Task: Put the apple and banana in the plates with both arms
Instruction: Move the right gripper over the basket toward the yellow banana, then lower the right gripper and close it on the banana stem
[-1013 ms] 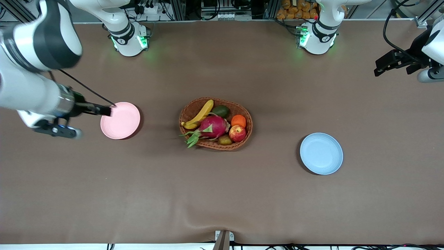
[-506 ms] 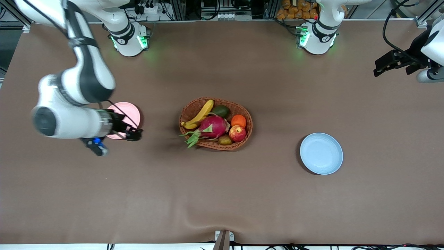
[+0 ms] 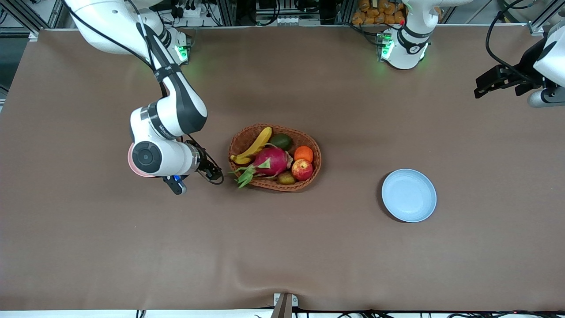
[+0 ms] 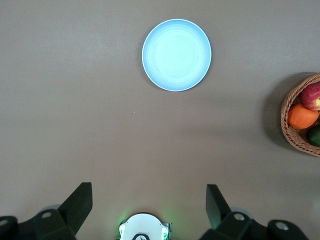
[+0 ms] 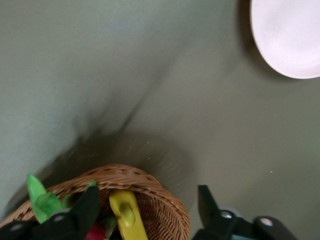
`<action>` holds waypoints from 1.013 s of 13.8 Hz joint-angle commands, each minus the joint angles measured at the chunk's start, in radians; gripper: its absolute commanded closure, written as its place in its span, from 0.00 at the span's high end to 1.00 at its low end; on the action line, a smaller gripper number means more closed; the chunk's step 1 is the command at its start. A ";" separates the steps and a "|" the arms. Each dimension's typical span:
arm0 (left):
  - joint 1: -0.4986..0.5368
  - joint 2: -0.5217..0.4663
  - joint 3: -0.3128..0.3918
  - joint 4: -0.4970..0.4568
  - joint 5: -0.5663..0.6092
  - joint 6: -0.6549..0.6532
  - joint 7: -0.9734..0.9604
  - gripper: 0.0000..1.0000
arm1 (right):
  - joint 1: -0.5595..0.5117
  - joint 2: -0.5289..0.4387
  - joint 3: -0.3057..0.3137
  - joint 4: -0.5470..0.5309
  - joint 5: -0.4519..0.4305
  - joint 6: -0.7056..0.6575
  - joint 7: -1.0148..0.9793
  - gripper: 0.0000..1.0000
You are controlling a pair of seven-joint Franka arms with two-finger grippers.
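Observation:
The banana [image 3: 254, 145] and the apple [image 3: 302, 169] lie in a brown wicker basket [image 3: 311, 139] at mid-table. My right gripper [image 3: 215, 175] is open and empty, low beside the basket's end toward the right arm. In the right wrist view its fingers [image 5: 207, 205] straddle the basket rim [image 5: 150, 187] and the banana's tip [image 5: 126, 214]. The pink plate [image 3: 130, 162] is mostly hidden under the right wrist; it shows in the right wrist view [image 5: 290, 35]. My left gripper [image 3: 483, 87] is open and empty, waiting high at the left arm's end of the table. The blue plate [image 3: 408, 195] is empty.
The basket also holds a magenta dragon fruit [image 3: 270, 161], an orange [image 3: 303, 153], a green avocado [image 3: 280, 141] and a small brown fruit [image 3: 286, 178]. The left wrist view shows the blue plate [image 4: 176, 55] and the basket's edge [image 4: 287, 125].
My right arm has swung from over the pink plate toward the basket, and its gripper is now beside the basket. The left arm has barely moved.

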State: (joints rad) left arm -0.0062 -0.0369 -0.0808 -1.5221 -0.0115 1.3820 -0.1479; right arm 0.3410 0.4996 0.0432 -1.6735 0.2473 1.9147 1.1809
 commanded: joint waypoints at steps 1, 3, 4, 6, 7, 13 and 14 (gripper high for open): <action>-0.005 0.008 -0.001 0.014 0.018 -0.012 0.014 1.00 | 0.010 -0.009 -0.003 -0.012 0.049 0.009 0.045 0.68; -0.005 0.009 -0.001 0.013 0.018 -0.012 0.014 1.00 | 0.030 -0.006 -0.003 -0.014 0.049 0.010 0.055 0.67; -0.005 0.014 -0.001 0.013 0.016 -0.012 0.014 1.00 | 0.042 -0.003 -0.005 -0.014 0.049 0.010 0.059 0.67; -0.005 0.015 -0.001 0.013 0.015 -0.012 0.014 1.00 | 0.053 0.004 -0.003 -0.014 0.049 0.030 0.084 0.67; -0.006 0.015 -0.001 0.013 0.015 -0.012 0.014 1.00 | 0.065 0.010 -0.005 -0.015 0.049 0.039 0.092 0.66; -0.006 0.017 -0.001 0.013 0.015 -0.011 0.014 1.00 | 0.084 0.031 -0.003 -0.037 0.049 0.093 0.092 0.50; -0.006 0.017 -0.001 0.013 0.015 -0.011 0.014 1.00 | 0.084 0.033 -0.003 -0.037 0.049 0.093 0.092 0.48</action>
State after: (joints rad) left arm -0.0078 -0.0244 -0.0809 -1.5223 -0.0115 1.3820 -0.1479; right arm 0.4169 0.5386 0.0451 -1.6982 0.2769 1.9932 1.2659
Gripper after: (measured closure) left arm 0.000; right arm 0.489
